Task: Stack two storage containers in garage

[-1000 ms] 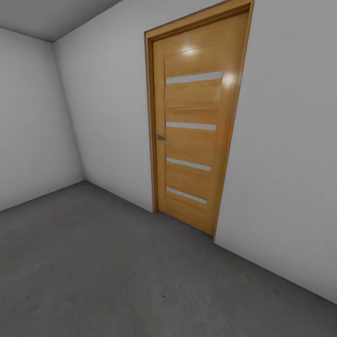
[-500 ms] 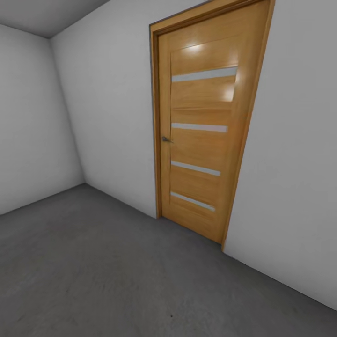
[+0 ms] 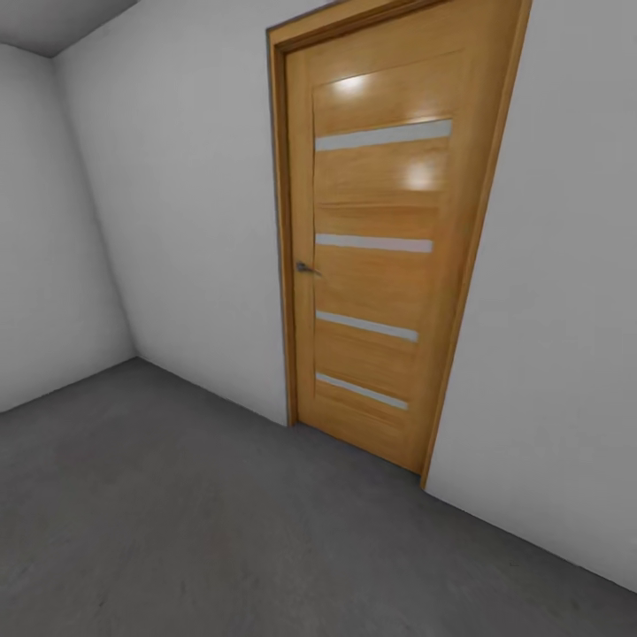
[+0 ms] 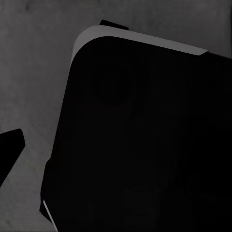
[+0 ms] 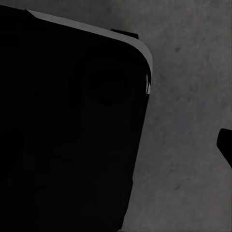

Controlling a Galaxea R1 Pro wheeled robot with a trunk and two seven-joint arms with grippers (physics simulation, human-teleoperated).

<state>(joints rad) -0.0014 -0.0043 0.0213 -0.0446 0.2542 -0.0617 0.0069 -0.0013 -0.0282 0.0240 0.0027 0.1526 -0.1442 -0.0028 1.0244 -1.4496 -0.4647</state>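
I'm looking from the head camera at a corner of the garage: pale grey walls [image 3: 186, 221] and a honey-brown wooden door [image 3: 380, 239] set in the wall ahead. The door is shut in its frame, has four narrow pale strips across it, and carries a small metal handle [image 3: 305, 267] on its left edge. Two bright light spots sit on its upper panels. Below it the floor [image 3: 177, 531] is dark grey, mottled concrete, running to the corner at my left, where a second wall meets the first. A bit of darker ceiling [image 3: 53, 22] shows at the top left.

From the left wrist camera I see a large black body with a rounded corner and a thin grey edge (part of the robot itself, as far as I can judge) [image 4: 145, 140] over the same concrete floor. A dark pointed shape [image 4: 9, 150] pokes in at the picture's edge; it may be a fingertip, but I can't tell how far the left pincer is open or whether it holds anything.

The right wrist camera gives me much the same: black rounded body [image 5: 67, 121], grey floor [image 5: 188, 159] beside it, and a dark tip [image 5: 226, 145] at the edge. The right pincer's opening I can't tell either.

As for the containers, I can't say where they are from here.
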